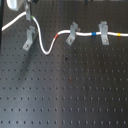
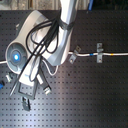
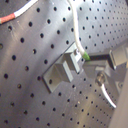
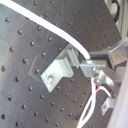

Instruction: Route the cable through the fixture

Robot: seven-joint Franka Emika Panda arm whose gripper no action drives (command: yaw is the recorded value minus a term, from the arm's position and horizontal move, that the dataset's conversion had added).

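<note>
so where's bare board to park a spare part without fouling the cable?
In the first exterior view, the whole breadboard below the cable is bare, out to its lower edge. Crowded: the upper strip, where the cable threads two clips, and the gripper works at that view's upper left.

All four pictures are small and soft, with fine detail smeared. In the first exterior view the perforated table [image 1: 75, 95] is dim and unevenly lit, darkest toward the left, and a faint shadow falls from the slanted clip [image 1: 28, 38] toward 7 o'clock. The cable [image 1: 50, 47] is bright against it, nearly blown out. In the second exterior view the arm's white shell [image 2: 42, 37] glares and loses surface detail, while the table stays near black. Both wrist views are blurred; the table shows a grey sheen, and the nearest parts at 3 o'clock are out of focus.
</note>
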